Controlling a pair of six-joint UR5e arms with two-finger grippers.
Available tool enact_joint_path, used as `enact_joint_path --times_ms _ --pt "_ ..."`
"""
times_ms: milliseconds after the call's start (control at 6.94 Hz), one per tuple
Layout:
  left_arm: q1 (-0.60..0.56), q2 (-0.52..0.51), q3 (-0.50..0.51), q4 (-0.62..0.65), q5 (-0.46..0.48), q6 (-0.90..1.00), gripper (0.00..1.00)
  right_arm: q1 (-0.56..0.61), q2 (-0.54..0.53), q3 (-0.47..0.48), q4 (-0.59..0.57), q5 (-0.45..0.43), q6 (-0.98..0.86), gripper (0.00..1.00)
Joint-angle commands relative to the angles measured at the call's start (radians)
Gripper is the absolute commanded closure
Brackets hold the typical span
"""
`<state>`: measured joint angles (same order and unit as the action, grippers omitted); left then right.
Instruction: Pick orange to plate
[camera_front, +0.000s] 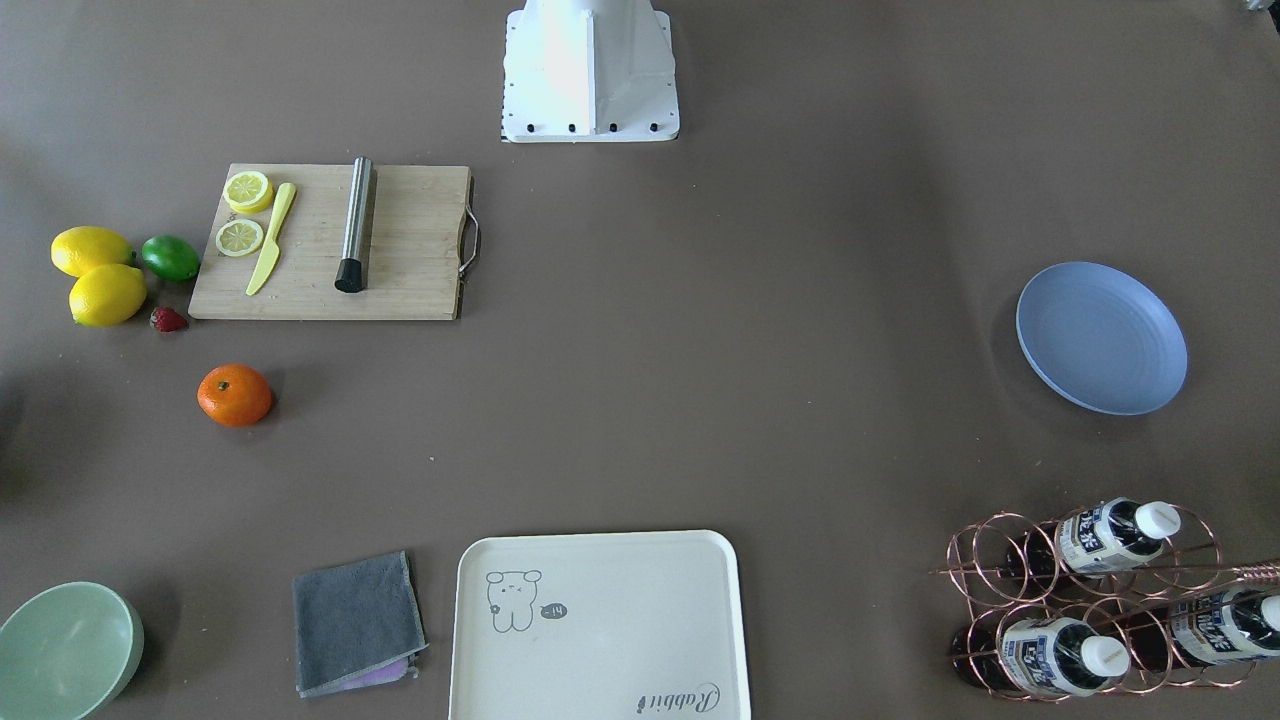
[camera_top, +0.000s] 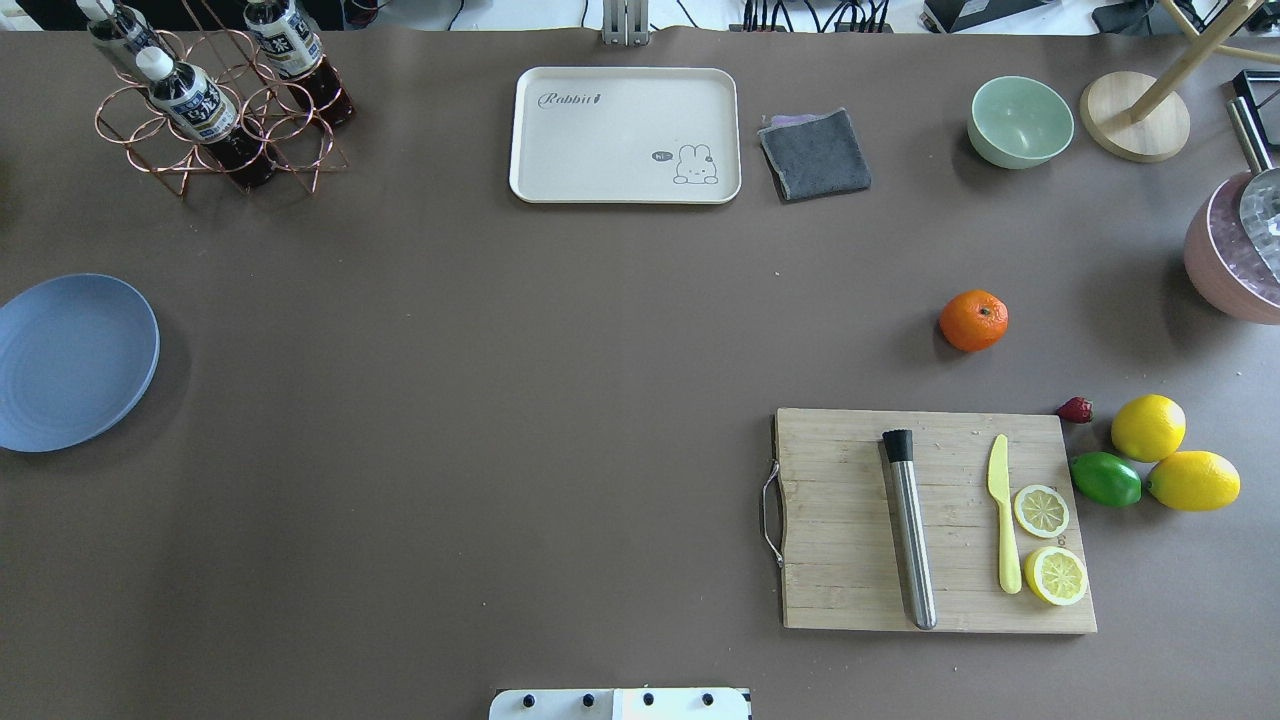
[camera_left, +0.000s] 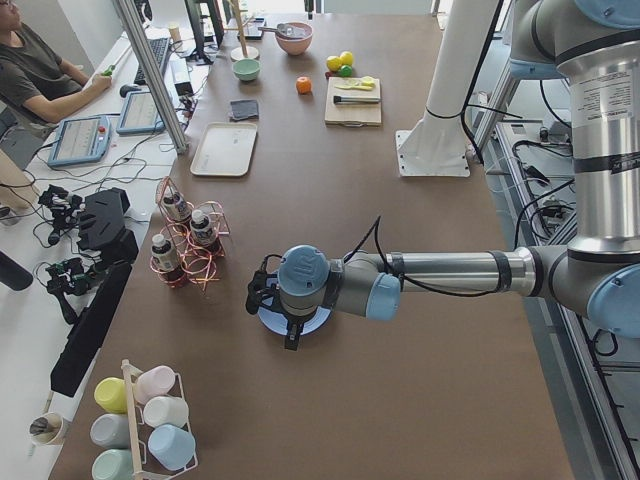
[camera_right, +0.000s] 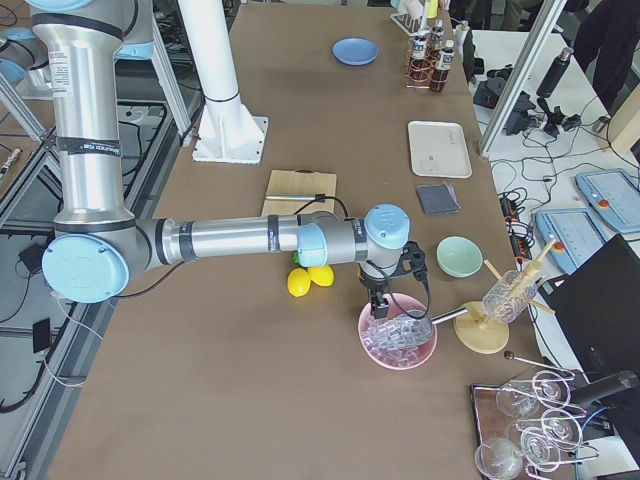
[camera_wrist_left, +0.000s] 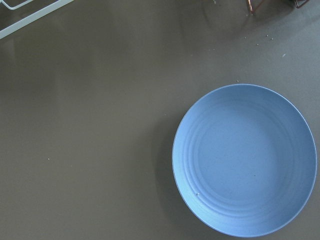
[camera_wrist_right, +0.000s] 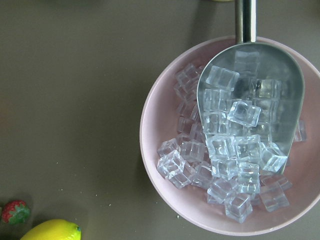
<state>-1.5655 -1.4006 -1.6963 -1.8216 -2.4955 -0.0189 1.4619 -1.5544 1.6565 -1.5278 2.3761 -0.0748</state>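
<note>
The orange lies alone on the brown table, a little beyond the cutting board on my right side. Far across the table, at the left edge, the blue plate lies bare. My left gripper hangs over the plate; it shows only in the exterior left view, so I cannot tell if it is open or shut. My right gripper hovers over a pink bowl of ice, away from the orange; its state I cannot tell either.
The board carries a metal rod, a yellow knife and lemon slices. Two lemons, a lime and a strawberry lie right of it. A cream tray, grey cloth, green bowl and bottle rack line the far edge.
</note>
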Motion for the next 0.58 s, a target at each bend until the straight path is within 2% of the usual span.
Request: enact_joint_path --times_ms 0,432 --pt "0.001 0.008 0.001 -0.004 -0.003 -0.001 0.02 0.0 -0.006 0.0 0.0 0.005 0.0 0.0" --pt "-0.002 0.009 0.001 -0.001 -0.002 -0.004 0.02 0.0 -0.007 0.0 0.002 0.002 -0.002 0.0"
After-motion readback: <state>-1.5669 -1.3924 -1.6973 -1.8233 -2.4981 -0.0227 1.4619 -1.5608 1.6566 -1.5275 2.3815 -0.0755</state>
